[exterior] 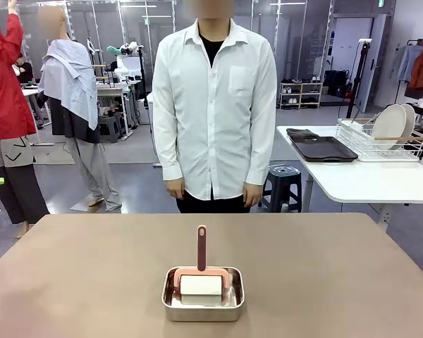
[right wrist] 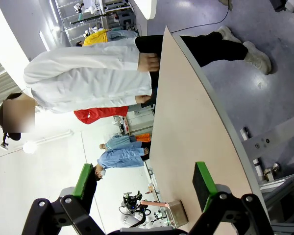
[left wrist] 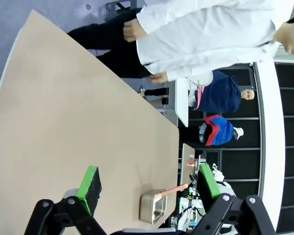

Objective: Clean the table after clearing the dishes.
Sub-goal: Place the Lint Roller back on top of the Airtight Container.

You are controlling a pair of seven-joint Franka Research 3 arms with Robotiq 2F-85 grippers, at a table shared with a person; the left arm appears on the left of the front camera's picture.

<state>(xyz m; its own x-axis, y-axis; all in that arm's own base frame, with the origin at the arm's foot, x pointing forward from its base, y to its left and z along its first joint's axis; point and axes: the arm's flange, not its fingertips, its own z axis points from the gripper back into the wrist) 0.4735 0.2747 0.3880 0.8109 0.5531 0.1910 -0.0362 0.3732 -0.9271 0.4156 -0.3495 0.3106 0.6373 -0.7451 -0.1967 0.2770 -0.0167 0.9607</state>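
One steel pan point(exterior: 202, 304) on the table point(exterior: 324, 274) holds a pink-handled roller point(exterior: 201, 276).

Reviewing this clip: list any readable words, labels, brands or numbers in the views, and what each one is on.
None can be read.
The steel pan and the pink-handled roller in it show no print.
The brown table is plain.
The person's white shirt bears no logo or lettering.
A green sign at the top right of the front view is too small to read.
Both tools, left tool and right tool, show no markings.
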